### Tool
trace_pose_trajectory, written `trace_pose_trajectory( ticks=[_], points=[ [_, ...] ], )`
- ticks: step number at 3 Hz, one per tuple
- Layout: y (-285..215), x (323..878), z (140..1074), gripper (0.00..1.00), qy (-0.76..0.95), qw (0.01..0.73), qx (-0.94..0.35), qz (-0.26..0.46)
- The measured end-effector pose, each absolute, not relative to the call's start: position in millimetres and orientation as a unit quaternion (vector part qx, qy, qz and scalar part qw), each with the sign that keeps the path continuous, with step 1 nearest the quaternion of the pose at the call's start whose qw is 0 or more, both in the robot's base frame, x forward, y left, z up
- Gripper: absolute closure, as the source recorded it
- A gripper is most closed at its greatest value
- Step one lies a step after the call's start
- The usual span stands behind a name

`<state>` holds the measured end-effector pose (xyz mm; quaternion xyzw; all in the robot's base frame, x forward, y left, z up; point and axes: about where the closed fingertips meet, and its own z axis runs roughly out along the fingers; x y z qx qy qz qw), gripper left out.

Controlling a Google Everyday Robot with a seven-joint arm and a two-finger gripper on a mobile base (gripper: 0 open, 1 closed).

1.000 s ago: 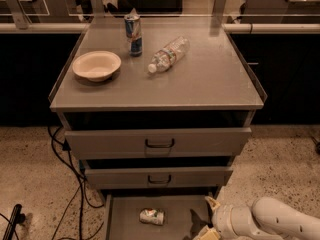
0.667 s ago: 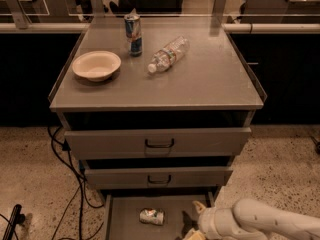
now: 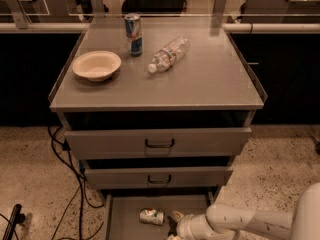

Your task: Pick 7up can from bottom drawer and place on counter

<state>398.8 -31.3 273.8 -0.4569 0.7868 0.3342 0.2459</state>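
Note:
The 7up can (image 3: 152, 216) lies on its side on the flat grey floor of the open bottom drawer (image 3: 122, 219), left of centre. My gripper (image 3: 174, 224) reaches in from the lower right on a white arm (image 3: 240, 222). It sits just right of the can, low over the drawer floor. One fingertip (image 3: 177, 216) shows close beside the can, and I cannot tell whether it touches the can. The counter (image 3: 210, 79) is the flat grey top of the cabinet above.
On the counter stand a cream bowl (image 3: 96, 65) at the left, a tall blue-silver can (image 3: 133, 34) behind it, and a clear plastic bottle (image 3: 168, 54) lying on its side. Two upper drawers (image 3: 159, 143) are shut. Black cables (image 3: 70, 184) hang left of the cabinet.
My arm and gripper have moved left across the drawer, from its right side to just beside the can. The can has not moved.

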Motion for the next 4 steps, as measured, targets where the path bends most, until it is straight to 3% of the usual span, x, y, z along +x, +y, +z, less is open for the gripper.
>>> trace_pose_trajectory(
  ticks=[1,4],
  points=[
    [-18,402,253,0.0,0.783,0.255,-0.458,0.336],
    [7,445,209,0.0,0.752,0.331,-0.514,0.246]
  ],
)
